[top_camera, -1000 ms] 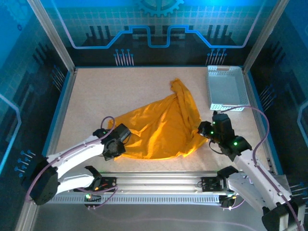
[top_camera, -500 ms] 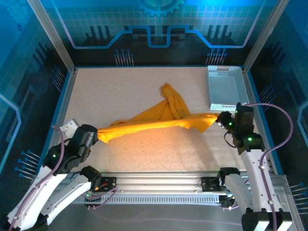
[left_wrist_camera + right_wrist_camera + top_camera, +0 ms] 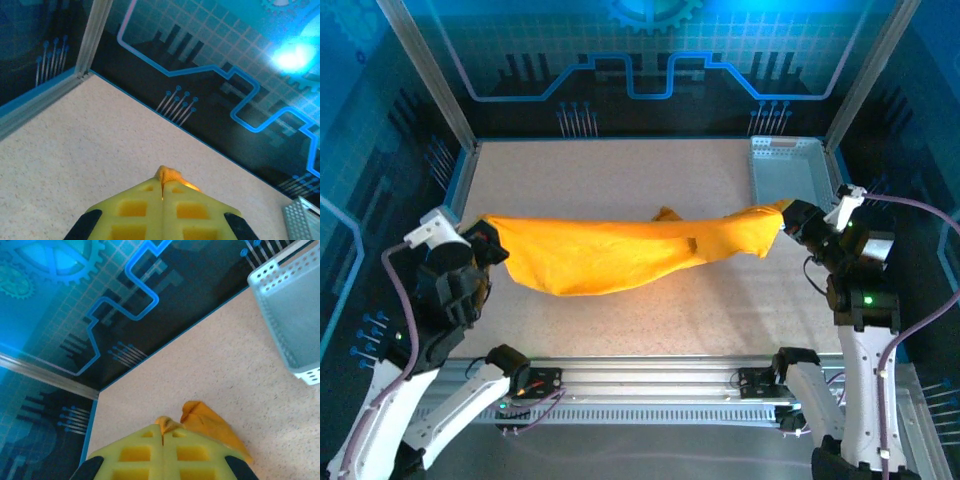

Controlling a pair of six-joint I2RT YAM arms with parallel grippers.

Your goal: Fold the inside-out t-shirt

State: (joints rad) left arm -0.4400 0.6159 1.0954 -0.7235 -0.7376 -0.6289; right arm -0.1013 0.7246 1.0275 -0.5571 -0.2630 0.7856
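Inside-out t-shirt point(image 3: 620, 255) hangs strung between both arms, orange-yellow, pulled into one long band running left to right over the middle of the table point(image 3: 620, 175). Left end is pinched in the left gripper point(image 3: 496, 252), near the table's left edge. Right end is pinched in the right gripper point(image 3: 788, 216), just in front of the pale perforated basket point(image 3: 787, 146) in the far right corner. The cloth bellies downward left of centre, and a small fold pokes up from its upper edge near the middle. Cannot tell whether the lowest part touches the tabletop. Left wrist view: yellow fingers point(image 3: 135, 210) pressed flat together with no gap, and a nub of orange fabric shows at the tips. Right wrist view: fingers point(image 3: 135, 455) likewise closed tight, with a flap of fabric spilling out to the right of the tips. The basket sits at upper right, well apart.
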